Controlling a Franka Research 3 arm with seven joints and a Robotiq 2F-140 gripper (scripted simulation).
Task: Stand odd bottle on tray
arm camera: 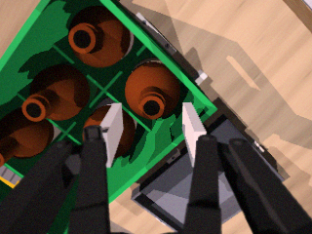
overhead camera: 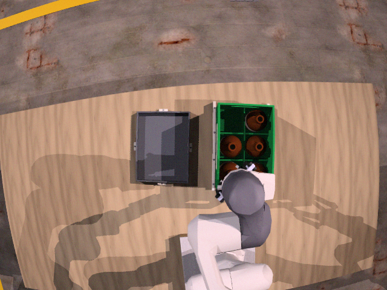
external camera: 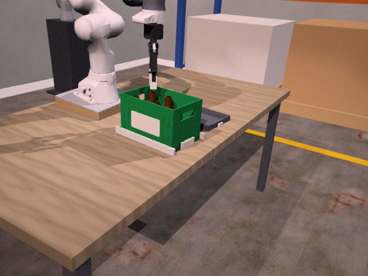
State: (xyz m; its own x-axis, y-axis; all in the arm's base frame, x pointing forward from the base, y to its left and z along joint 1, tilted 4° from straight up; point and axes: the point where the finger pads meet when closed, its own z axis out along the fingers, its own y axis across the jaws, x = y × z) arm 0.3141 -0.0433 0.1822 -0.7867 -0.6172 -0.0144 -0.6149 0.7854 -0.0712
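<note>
Wooden table [external camera: 207,98]; crate [external camera: 154,118] partitions around bottles [overhead camera: 230,145].

Five brown bottles [overhead camera: 230,145] stand in one green crate [overhead camera: 271,137], right of centre in the top view, the two lowest half hidden under the arm. One grey tray [overhead camera: 162,115] sits left of it. One table [overhead camera: 78,131] carries both.
</note>
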